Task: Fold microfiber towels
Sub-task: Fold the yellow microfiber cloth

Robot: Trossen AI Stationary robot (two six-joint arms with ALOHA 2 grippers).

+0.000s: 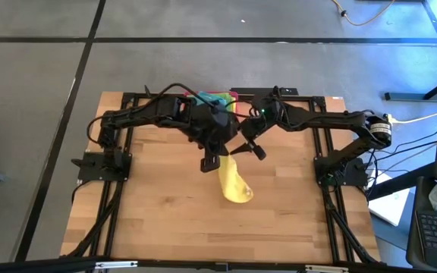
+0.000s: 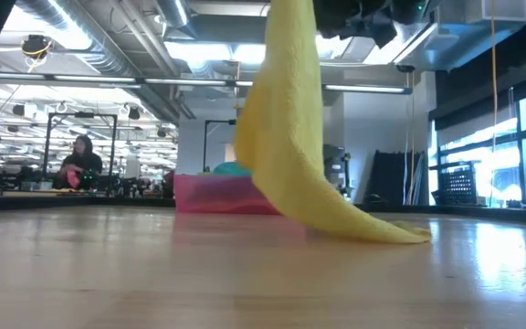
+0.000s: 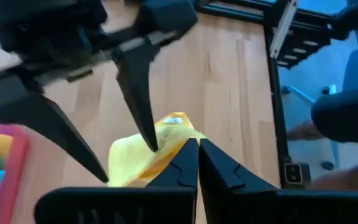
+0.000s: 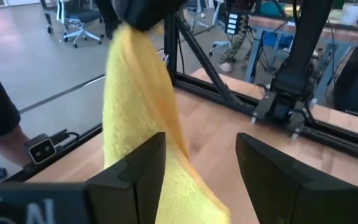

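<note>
One yellow towel (image 1: 234,186), one pink tray (image 2: 217,194)

Yellow towel (image 1: 234,184) hangs lifted, lower end on table

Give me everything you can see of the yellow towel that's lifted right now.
The yellow towel is a soft, fuzzy-looking cloth, plain bright yellow. It hangs bunched into a narrow drape from the left tool, which is shut on its top edge. Its lower end trails onto the wooden table near the middle and lies spread there. The right tool is open, its fingers close to the hanging cloth; whether they touch it is unclear.
</note>
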